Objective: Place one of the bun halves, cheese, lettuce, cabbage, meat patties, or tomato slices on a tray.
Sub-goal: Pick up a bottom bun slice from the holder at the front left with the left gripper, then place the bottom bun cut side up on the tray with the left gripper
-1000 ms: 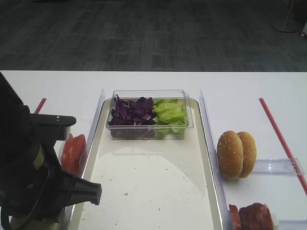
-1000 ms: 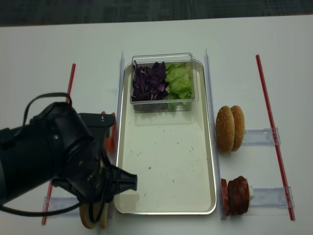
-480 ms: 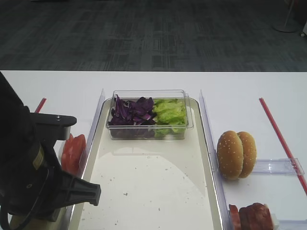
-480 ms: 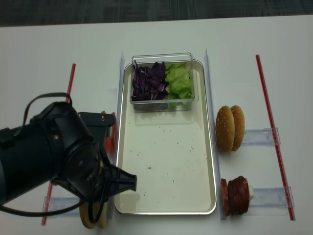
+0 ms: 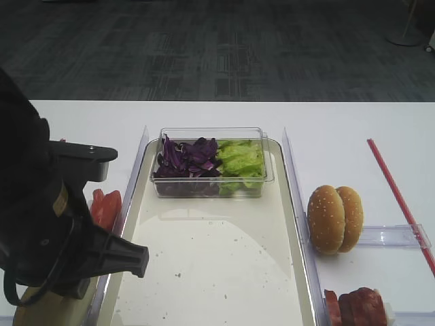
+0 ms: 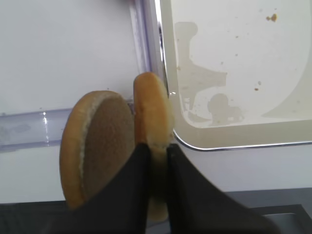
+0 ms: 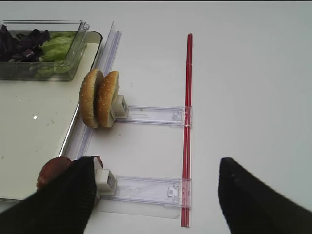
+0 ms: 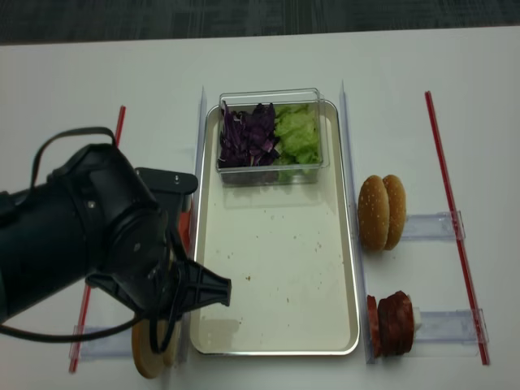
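My left gripper [image 6: 155, 148] is shut on the edge of a plain bun half [image 6: 152, 107], which stands upright beside the tray's near-left corner [image 6: 229, 136]. A second bun half [image 6: 97, 141] leans just to its left. From above, the left arm [image 8: 106, 244] covers most of these buns [image 8: 150, 357]. The metal tray [image 5: 217, 265] holds a clear box of purple cabbage [image 5: 185, 157] and lettuce [image 5: 240, 159]. Tomato slices [image 5: 104, 207] stand left of the tray. Meat patties [image 7: 48, 171] stand right of the tray's near end. No cheese is in view.
Two sesame bun halves [image 7: 100, 99] stand in a clear holder [image 7: 151, 115] right of the tray. Red strips [image 7: 187, 122] [image 8: 118, 130] run along both sides. Clear rails [image 5: 293, 183] flank the tray's long edges.
The left jaws have closed on the bun half. The left arm has since shifted slightly up and toward the tray.
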### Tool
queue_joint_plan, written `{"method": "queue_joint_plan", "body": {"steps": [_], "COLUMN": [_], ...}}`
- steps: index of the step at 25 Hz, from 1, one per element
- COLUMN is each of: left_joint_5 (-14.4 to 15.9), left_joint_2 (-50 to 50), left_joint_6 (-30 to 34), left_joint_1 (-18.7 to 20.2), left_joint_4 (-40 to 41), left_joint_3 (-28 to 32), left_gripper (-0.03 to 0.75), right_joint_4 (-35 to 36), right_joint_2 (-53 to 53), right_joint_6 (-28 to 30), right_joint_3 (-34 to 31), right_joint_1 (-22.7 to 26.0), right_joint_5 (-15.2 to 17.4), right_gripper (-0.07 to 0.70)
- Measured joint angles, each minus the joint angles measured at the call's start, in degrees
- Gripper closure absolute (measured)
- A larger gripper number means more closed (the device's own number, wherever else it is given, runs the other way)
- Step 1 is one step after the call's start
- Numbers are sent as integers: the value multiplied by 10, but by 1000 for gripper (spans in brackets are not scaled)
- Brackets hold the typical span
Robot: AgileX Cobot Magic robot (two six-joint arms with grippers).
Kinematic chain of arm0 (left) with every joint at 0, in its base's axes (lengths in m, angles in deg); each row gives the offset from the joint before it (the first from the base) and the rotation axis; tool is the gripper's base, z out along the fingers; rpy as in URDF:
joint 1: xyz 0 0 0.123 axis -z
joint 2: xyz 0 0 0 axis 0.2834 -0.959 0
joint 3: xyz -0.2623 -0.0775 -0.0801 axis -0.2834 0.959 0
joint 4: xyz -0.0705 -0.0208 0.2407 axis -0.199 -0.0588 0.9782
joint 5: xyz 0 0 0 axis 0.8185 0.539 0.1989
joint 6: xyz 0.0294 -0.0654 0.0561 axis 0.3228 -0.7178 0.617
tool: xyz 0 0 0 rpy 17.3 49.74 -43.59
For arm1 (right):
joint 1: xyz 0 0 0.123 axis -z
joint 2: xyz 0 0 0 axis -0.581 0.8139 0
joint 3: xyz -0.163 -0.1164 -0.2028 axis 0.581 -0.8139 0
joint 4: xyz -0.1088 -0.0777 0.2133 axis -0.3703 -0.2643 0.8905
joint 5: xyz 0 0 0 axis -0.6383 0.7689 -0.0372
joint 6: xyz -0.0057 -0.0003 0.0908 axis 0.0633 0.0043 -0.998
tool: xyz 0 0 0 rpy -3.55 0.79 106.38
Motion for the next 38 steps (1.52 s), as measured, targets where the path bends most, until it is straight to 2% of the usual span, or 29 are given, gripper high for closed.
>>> {"method": "queue_joint_plan", "body": {"steps": [6, 12, 22, 28, 33, 38], "left_joint_5": [29, 37, 41, 18, -16, -43], "left_joint_2": [0, 0, 0, 0, 0, 0], "left_joint_6": [11, 11, 17, 21, 34, 99], "left_joint_1": [0, 0, 0, 0, -1, -50], "left_joint_4": [5, 5, 7, 9, -7, -80], "left_joint_3": [-11, -13, -65, -67, -67, -67], "left_gripper": [671, 671, 672, 673, 673, 673], "right_joint_4": [0, 0, 0, 0, 0, 0], "right_joint_2": [0, 0, 0, 0, 0, 0], "right_joint_6": [0, 0, 0, 0, 0, 0], "right_joint_3": [0, 0, 0, 0, 0, 0], "right_joint_1": [0, 0, 0, 0, 0, 0], "right_joint_5": [0, 0, 0, 0, 0, 0], "right_gripper": [83, 83, 83, 83, 83, 83]}}
